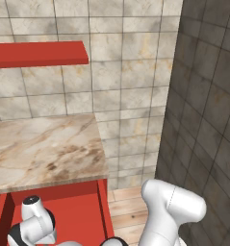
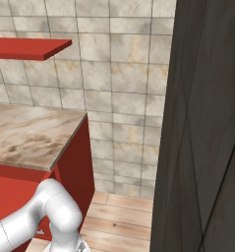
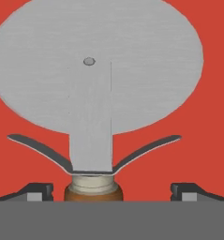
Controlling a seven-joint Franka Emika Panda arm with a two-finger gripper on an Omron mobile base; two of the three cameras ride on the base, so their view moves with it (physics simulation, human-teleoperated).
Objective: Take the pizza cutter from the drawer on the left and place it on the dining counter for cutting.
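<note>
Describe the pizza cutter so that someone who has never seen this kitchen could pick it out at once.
Start at the marbled wall counter below the red shelf; under its edge a red drawer stands pulled open. On its plain red floor lies the pizza cutter, between the open gripper fingertips. A big flat grey wheel with a centre rivet, curved grey guard and stubby brown handle mark it out.

The pizza cutter (image 3: 92, 84) is laid flat in the drawer (image 1: 78, 211), wheel at 12 o'clock, handle at 6. The gripper (image 3: 111, 191) is positioned over the handle, apparently without contact. The drawer is found below the counter (image 1: 44, 149).
</note>
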